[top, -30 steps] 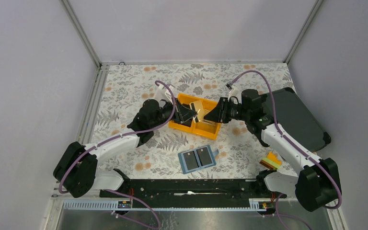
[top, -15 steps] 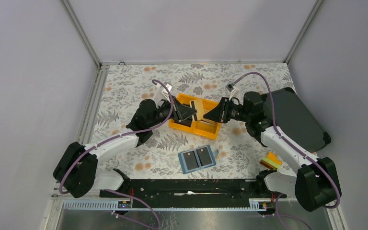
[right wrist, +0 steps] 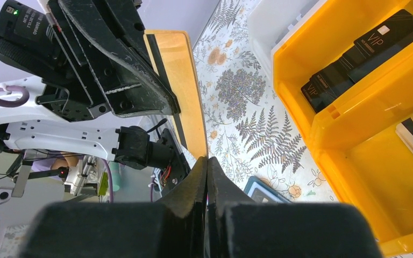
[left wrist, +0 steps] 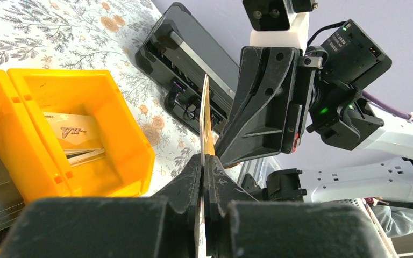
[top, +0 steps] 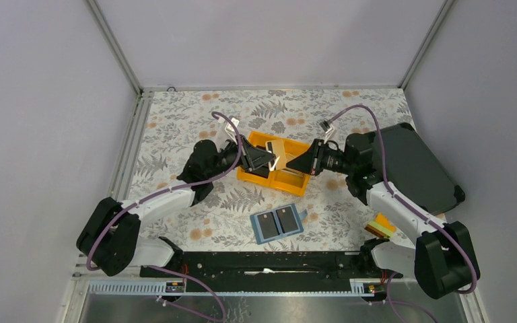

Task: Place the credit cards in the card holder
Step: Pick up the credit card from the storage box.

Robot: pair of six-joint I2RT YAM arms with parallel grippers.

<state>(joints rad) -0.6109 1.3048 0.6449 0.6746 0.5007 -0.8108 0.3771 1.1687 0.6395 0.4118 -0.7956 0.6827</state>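
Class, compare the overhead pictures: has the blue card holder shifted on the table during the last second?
No. The card holder lies at the same spot and angle, just on the near side of the orange bin.

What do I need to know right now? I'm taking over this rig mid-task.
Grip: left end effector and right end effector are both shut on one tan card, over the orange bin.
Holder: the card holder lies open on the table with two dark cards on it, one per half.
Done: seemingly those two.
Left: one end effector should let go so the tan card can go to the holder; black VIP cards and pale cards lie in the bin.
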